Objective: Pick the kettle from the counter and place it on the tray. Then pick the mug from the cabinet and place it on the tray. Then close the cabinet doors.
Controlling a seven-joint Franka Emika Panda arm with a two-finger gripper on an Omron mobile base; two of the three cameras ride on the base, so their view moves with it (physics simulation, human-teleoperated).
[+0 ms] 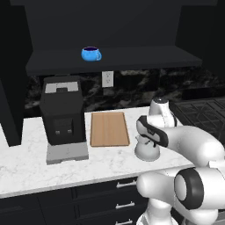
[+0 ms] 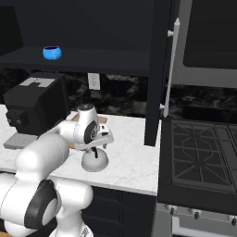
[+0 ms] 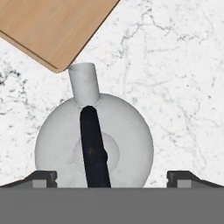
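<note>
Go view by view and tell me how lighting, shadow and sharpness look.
Left base view: the cabinet interior is nearly black, the mug bright against it; soft, slightly blurry render. Right base view: dim backsplash, the counter evenly lit. Hand view: flat light, the kettle sharp, no glare, barely any shadow beside the tray.

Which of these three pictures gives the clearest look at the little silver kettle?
The hand view: it looks straight down on the kettle, showing spout and black handle. In the left base view the arm hides part of it; the right base view shows its dome, small.
</note>
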